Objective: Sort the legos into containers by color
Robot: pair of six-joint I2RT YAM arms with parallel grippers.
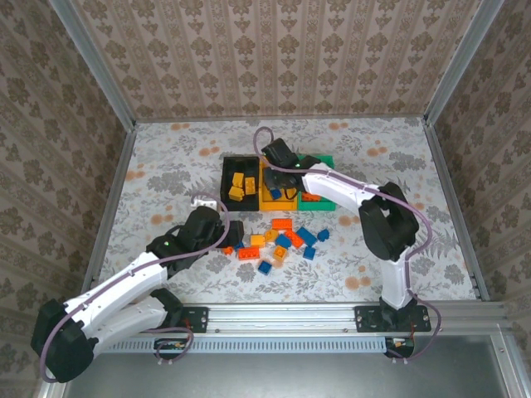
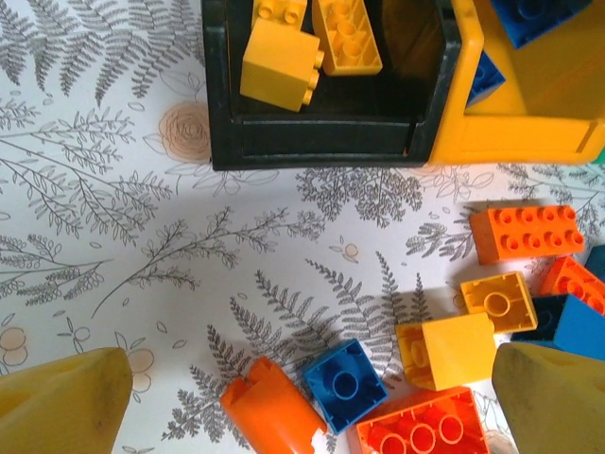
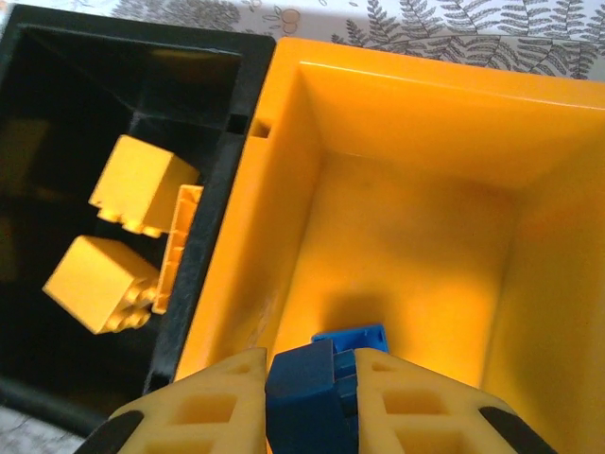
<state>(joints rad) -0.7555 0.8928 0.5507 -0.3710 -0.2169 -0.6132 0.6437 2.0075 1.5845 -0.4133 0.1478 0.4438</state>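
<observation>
Blue lego (image 3: 308,386) seemingly within right gripper (image 3: 314,418)

The containers (image 1: 229,168) stand joined in a row on the table (image 1: 166,166), slightly toward 12 o'clock from its centre: left bin (image 2: 321,142), middle bin (image 3: 416,189), right bin (image 1: 326,204). Several legos (image 2: 279,66) lie in the left bin. The loose legos (image 1: 282,239) lie scattered at 6 o'clock of the row, near it. The left gripper (image 2: 307,402) sits at the scatter's 9 o'clock edge, a finger on either side of a few pieces. The right gripper (image 3: 317,407) hangs over the middle bin with the held brick (image 3: 302,388) between its fingers and a second brick (image 3: 357,336) on the bin floor below.
</observation>
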